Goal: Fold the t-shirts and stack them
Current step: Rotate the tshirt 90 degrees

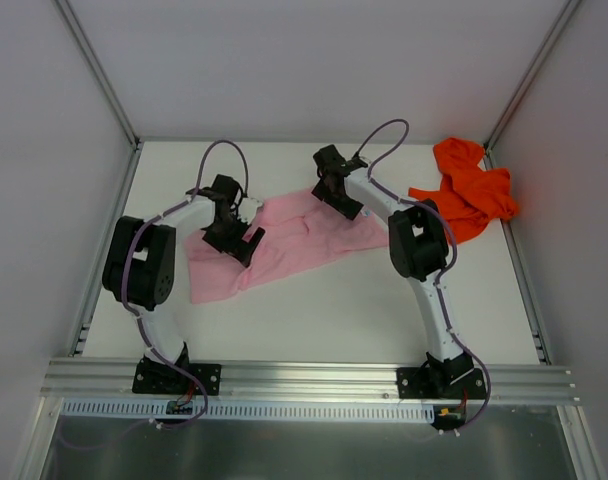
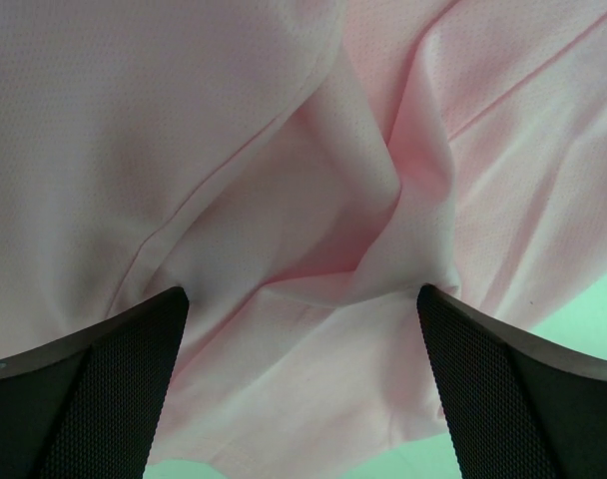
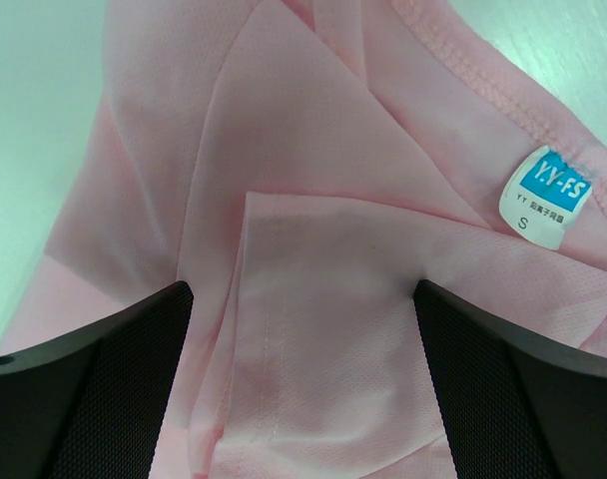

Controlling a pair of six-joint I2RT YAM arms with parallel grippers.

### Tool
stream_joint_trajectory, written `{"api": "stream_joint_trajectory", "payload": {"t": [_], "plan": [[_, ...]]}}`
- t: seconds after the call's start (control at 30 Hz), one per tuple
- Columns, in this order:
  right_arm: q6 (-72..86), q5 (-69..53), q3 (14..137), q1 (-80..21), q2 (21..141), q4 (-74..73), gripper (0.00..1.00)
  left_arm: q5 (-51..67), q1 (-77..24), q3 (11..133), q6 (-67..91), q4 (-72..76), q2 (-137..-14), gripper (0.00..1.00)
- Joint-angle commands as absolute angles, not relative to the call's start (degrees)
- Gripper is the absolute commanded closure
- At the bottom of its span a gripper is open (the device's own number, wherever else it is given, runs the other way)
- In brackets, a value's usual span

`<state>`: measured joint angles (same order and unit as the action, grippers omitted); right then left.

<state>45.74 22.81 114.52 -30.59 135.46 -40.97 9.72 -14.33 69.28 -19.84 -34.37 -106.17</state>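
Observation:
The light pink t-shirt [image 1: 294, 240] lies rumpled across the middle of the table. My left gripper [image 1: 236, 238] sits over its left part, jaws wide open, with creased pink cloth [image 2: 303, 249] between the fingers [image 2: 104, 389]. My right gripper [image 1: 334, 195] sits over its upper right edge, jaws wide open, over a folded layer of pink cloth [image 3: 313, 329] near the collar with a blue and white size label [image 3: 545, 195]. The bright orange t-shirt [image 1: 466, 190] lies crumpled at the far right corner, apart from both grippers.
White walls with metal posts close the table on the left, back and right. An aluminium rail [image 1: 304, 378] runs along the near edge by the arm bases. The right arm's elbow [image 1: 416, 240] stands between the two shirts.

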Motion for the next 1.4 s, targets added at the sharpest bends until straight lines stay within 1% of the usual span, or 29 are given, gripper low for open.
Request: {"api": "stream_joint_trajectory", "payload": {"t": [0.0, 0.23, 0.3, 0.33, 0.47, 0.63, 0.83, 0.97, 1.1, 1.23, 1.37], "plan": [[43.0, 20.5, 116.3, -29.8, 139.1, -37.5, 0.04, 16.3, -17.4, 64.1, -6.8, -40.0, -104.3, 0.01], [40.7, 15.9, 120.3, -30.1, 142.1, -35.0, 0.04, 10.0, -19.4, 62.1, 12.7, -44.6, -104.2, 0.01], [39.2, 14.6, 121.4, -30.7, 143.1, -34.6, 0.04, 9.1, -21.3, 60.4, 18.4, -45.4, -104.2, 0.01], [38.7, 14.3, 122.0, -30.8, 143.3, -34.5, 0.04, 8.8, -22.5, 59.7, 19.8, -44.9, -103.3, 0.01], [35.4, 12.7, 125.8, -32.2, 145.6, -33.7, 0.04, 6.8, -32.2, 56.9, 29.1, -41.4, -99.8, 0.01], [33.2, 10.2, 130.8, -33.7, 148.7, -34.2, 0.04, 6.2, -38.5, 56.7, 36.5, -40.1, -99.3, 0.01], [29.4, 5.4, 136.9, -35.5, 152.2, -31.1, 0.04, 10.2, -44.0, 56.7, 41.1, -34.4, -99.2, 0.01], [27.9, 3.5, 139.0, -36.3, 153.3, -31.1, 0.04, 10.5, -47.1, 61.0, 41.6, -33.4, -101.9, 0.01], [25.3, 1.7, 139.2, -36.9, 153.3, -29.5, 0.04, 10.5, -47.7, 64.2, 41.4, -31.7, -103.6, 0.01], [22.2, 0.9, 139.2, -37.2, 152.2, -29.4, 0.04, 9.1, -47.8, 64.9, 41.7, -31.8, -102.0, 0.01], [17.1, 3.8, 139.7, -36.7, 146.6, -28.3, 0.04, 6.2, -47.8, 66.2, 41.5, -36.1, -98.8, 0.01]]}}
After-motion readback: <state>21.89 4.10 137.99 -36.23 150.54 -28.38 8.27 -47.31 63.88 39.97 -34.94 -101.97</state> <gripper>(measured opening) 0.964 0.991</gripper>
